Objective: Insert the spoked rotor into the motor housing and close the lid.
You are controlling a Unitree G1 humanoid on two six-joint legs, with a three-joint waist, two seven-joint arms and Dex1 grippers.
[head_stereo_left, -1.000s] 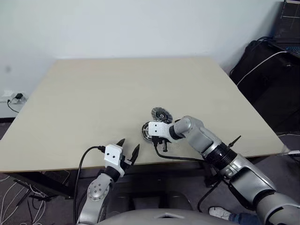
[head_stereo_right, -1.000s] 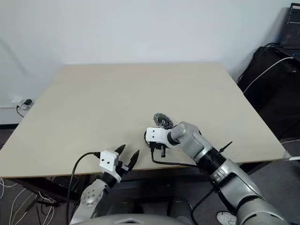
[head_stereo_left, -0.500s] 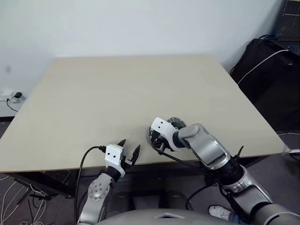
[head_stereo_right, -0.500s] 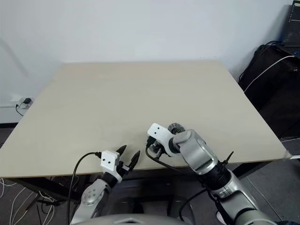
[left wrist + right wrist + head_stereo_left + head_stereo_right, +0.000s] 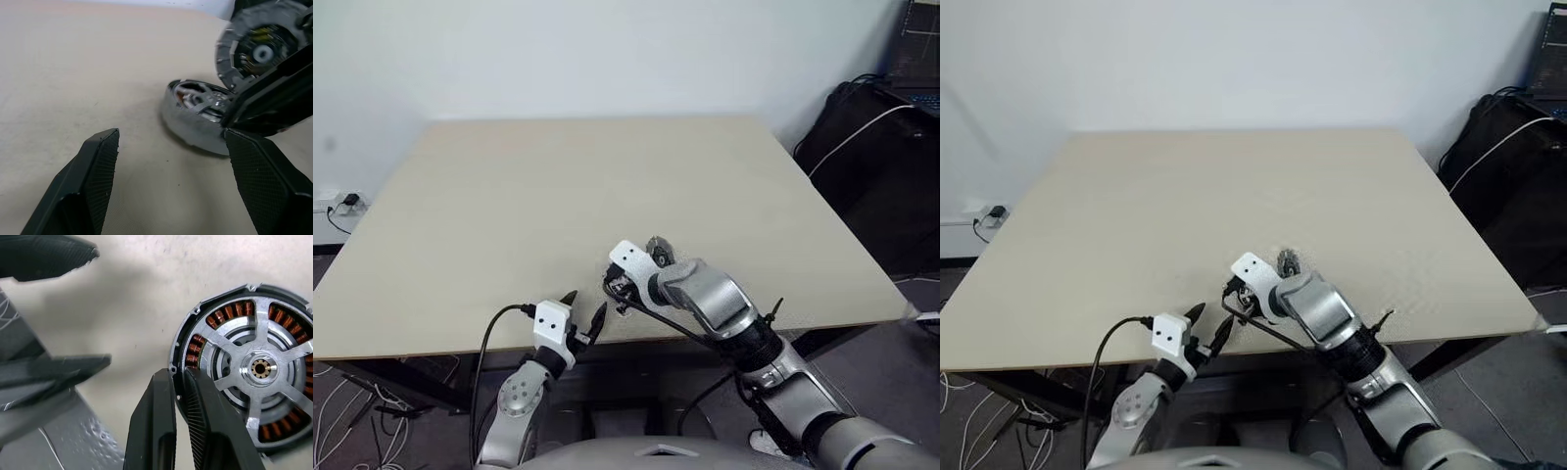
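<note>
— Which items are obscured?
— The motor housing (image 5: 244, 367) is cut off at the frame edge; its rim is partly covered by the right gripper (image 5: 178, 382).
— And the lid (image 5: 259, 49)?
— Partly masked by that gripper.

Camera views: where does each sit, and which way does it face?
Head pair: on the head, looking forward and down over the table; both arms show.
Left wrist: looks along the open left fingers at the motor housing and lid.
Right wrist: looks down past the right fingers onto the spoked rotor in the housing.
Shared: both wrist views show housing and rotor.
</note>
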